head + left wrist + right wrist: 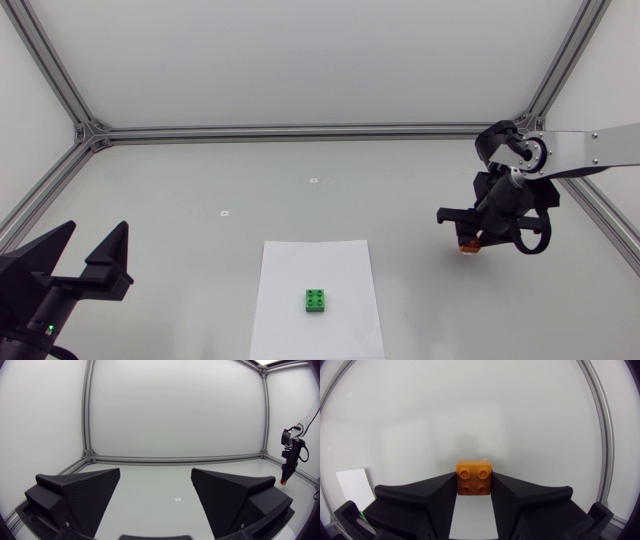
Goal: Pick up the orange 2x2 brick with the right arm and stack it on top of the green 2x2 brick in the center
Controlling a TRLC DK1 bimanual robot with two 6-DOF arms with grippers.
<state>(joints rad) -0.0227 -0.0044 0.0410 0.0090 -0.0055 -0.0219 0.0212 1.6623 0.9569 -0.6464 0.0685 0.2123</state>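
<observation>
Orange brick (474, 478), studs up, clamped squarely in right tool (474, 486); left tool (156, 473) wide.

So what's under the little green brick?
A white sheet of paper lies under the green brick, flat on the table. The patch right beneath the brick is covered, so I cannot see it. Nothing sits on top yet.

table (180, 190): pale grey, matte | paper sheet (300, 265): white, flat on the table at its near middle | small square marker (313, 180): white, on the table beyond the sheet | second marker (225, 213): same kind, left of the first, apart from the sheet
</observation>
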